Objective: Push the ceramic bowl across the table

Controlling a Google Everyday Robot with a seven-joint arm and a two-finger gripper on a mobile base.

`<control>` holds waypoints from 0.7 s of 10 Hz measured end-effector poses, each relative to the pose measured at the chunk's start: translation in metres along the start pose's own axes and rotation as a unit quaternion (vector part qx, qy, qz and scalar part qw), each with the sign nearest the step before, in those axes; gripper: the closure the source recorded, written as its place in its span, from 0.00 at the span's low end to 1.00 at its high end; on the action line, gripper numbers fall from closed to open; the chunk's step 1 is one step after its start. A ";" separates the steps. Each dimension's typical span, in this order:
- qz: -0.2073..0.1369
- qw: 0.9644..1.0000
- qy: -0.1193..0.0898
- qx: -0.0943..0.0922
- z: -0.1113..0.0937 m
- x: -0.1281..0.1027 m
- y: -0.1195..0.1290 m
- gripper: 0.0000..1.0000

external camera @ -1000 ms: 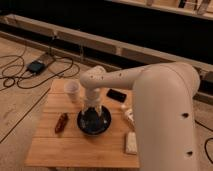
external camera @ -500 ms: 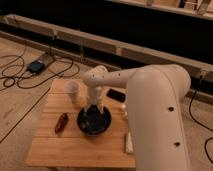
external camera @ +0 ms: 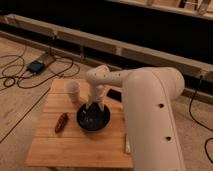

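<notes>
The ceramic bowl [external camera: 93, 119] is round, glossy black, and sits near the middle of the table [external camera: 75, 147], which has a light wooden plank top. My gripper [external camera: 94, 106] points down over the bowl's far rim, its tips at or just inside the bowl. The white arm reaches in from the right and covers the table's right side.
A small pale cup [external camera: 73, 91] stands at the back left of the table, just left of the gripper. A reddish-brown item [external camera: 61, 122] lies left of the bowl. A dark flat object [external camera: 115, 95] lies behind the arm. A pale object [external camera: 127, 145] lies at the right edge. Cables run over the floor at left.
The arm has shifted slightly and moved down a little. The bowl stays near the table's middle with the gripper over it.
</notes>
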 end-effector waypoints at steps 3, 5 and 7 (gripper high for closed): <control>0.009 1.000 -0.017 0.006 -0.009 -0.020 -0.013 0.35; 0.011 1.000 -0.024 0.012 -0.014 -0.028 -0.019 0.35; 0.011 0.999 -0.032 0.022 -0.019 -0.036 -0.026 0.35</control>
